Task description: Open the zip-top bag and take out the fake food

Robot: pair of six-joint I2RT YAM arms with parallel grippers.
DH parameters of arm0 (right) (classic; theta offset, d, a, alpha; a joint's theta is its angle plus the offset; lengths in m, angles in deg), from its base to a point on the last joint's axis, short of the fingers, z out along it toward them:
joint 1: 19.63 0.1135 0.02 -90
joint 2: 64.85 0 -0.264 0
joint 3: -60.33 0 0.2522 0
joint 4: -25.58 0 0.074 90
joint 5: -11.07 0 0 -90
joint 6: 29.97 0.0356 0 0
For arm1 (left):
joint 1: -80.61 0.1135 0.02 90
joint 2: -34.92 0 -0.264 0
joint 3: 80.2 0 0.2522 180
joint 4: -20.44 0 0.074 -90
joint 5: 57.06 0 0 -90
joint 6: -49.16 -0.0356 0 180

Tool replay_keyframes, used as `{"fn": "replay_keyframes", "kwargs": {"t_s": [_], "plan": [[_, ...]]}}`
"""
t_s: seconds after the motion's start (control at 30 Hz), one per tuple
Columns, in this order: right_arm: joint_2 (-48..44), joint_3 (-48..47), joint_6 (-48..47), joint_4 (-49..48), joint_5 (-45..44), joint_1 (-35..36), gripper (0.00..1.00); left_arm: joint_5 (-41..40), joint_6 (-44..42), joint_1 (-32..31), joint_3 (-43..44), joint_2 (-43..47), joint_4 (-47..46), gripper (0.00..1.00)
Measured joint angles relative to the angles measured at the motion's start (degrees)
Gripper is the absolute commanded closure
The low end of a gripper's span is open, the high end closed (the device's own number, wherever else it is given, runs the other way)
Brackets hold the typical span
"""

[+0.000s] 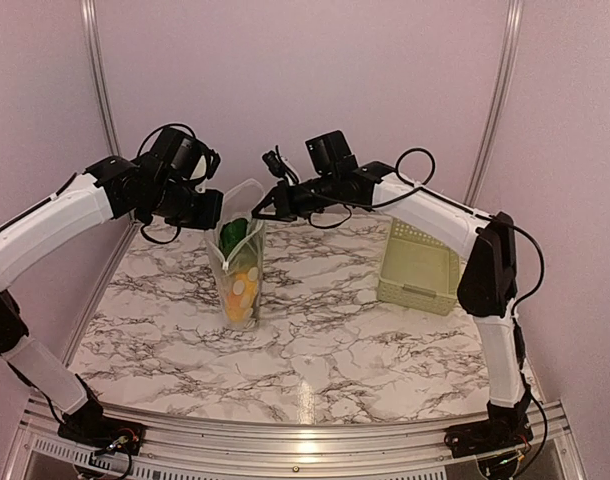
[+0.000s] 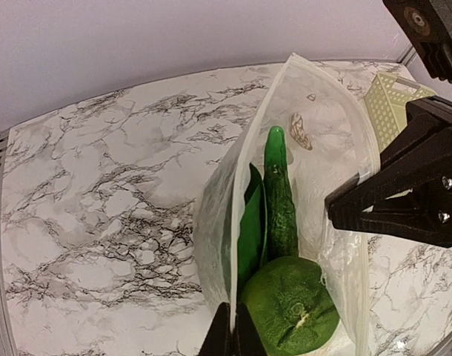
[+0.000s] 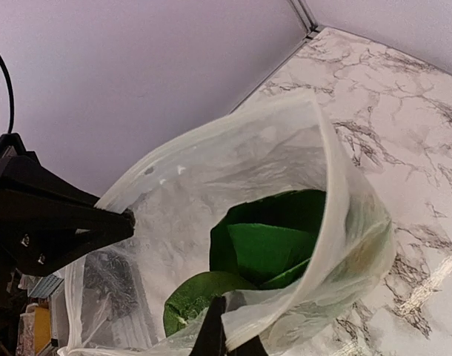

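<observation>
The zip-top bag point(image 1: 241, 262) stands upright on the marble table point(image 1: 335, 340) with its mouth pulled open. My left gripper point(image 1: 216, 214) is shut on the bag's left rim. In the left wrist view its fingertips point(image 2: 233, 308) pinch the plastic edge. My right gripper point(image 1: 261, 204) is shut on the opposite rim, and the right wrist view shows that pinch point(image 3: 227, 326). Fake food lies inside the bag: a round green piece point(image 2: 293, 311), a long green vegetable point(image 2: 279, 200), green leaves point(image 3: 274, 245), and orange and yellow pieces point(image 1: 241, 290) at the bottom.
A pale green slotted basket point(image 1: 420, 266) sits on the table to the right of the bag, under the right arm. Purple walls with metal rails point(image 1: 100, 90) close in the back and sides.
</observation>
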Motion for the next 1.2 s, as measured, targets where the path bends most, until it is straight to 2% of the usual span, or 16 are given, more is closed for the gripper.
{"fn": "replay_keyframes", "kwargs": {"t_s": [0.17, 0.27, 0.33, 0.4, 0.47, 0.63, 0.8, 1.0, 1.2], "plan": [[-0.6, 6.4, -0.5, 0.0, 0.7, -1.9, 1.0, 2.3, 2.9, 0.0, 0.0, -1.6, 0.5, 1.0], [-1.9, 11.6, -1.8, 1.5, -0.5, -4.4, 0.95, 3.8, 4.5, 0.0, 0.6, -4.9, 0.3, 1.0], [-3.0, 14.1, -3.5, 3.3, -1.7, -5.9, 0.84, 5.0, 5.1, -0.1, 0.8, -7.2, -0.2, 1.0], [-4.0, 15.1, -4.7, 5.0, -2.8, -7.1, 0.69, 6.1, 5.4, -0.1, 0.8, -8.9, -0.4, 1.0], [-5.4, 15.3, -6.0, 6.3, -3.6, -7.7, 0.58, 7.5, 5.6, -0.1, 0.8, -10.3, -1.0, 1.0], [-10.3, 15.3, -9.7, 7.0, -4.4, -6.5, 0.42, 11.9, 5.3, -0.1, 0.8, -11.1, -2.7, 1.0], [-14.2, 15.3, -14.9, 5.2, -4.1, -4.2, 0.44, 15.5, 4.9, -0.3, 0.7, -11.1, -4.3, 1.0], [-13.2, 15.4, -22.0, 5.0, -3.0, -1.6, 0.43, 17.3, 4.9, -0.5, -2.0, -11.0, -7.1, 1.0], [-12.7, 20.6, -26.1, 4.9, -3.0, -0.1, 0.4, 18.1, 4.9, -0.8, -3.6, -10.9, -9.1, 1.0]]}}
